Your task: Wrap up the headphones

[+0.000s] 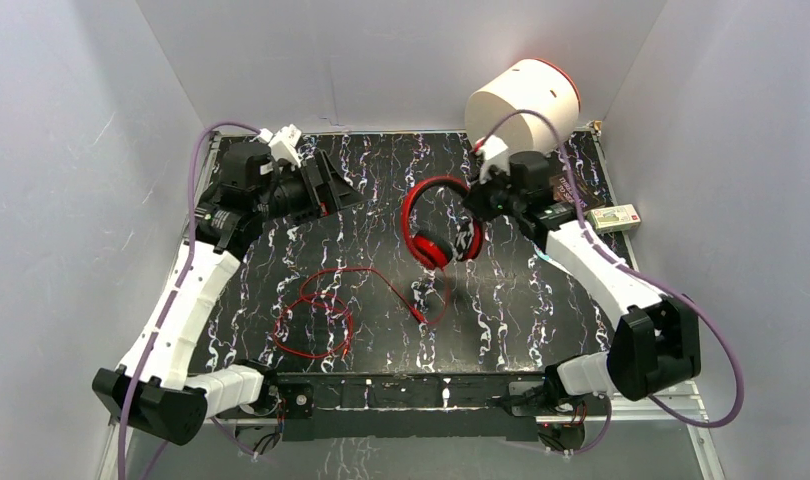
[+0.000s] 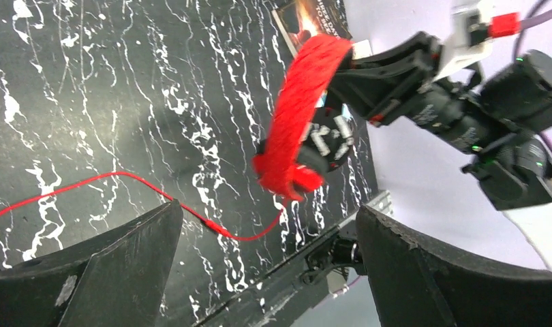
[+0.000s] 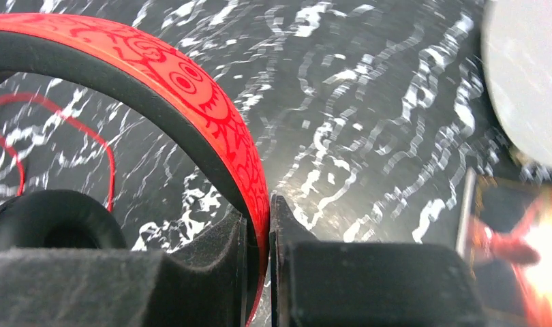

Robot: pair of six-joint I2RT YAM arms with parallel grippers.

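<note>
The red headphones [image 1: 433, 245] hang above the black marbled mat, held by the headband. My right gripper [image 1: 478, 203] is shut on the red headband [image 3: 191, 82], with the band pinched between its fingers [image 3: 259, 218]. A black ear pad [image 3: 55, 221] shows at the lower left of the right wrist view. The thin red cable [image 1: 316, 315] runs from the lower earcup down to the mat and lies in loose loops at front left. My left gripper [image 1: 341, 185] is open and empty at the back left, apart from the headphones [image 2: 304, 95]. The cable [image 2: 123, 177] passes beyond its spread jaws [image 2: 270, 214].
A white cylinder with a red rim [image 1: 521, 100] lies at the back right corner. A small box [image 1: 613, 217] sits off the mat's right edge. A dark printed card [image 3: 512, 252] lies under the right wrist. Grey walls enclose the table on three sides.
</note>
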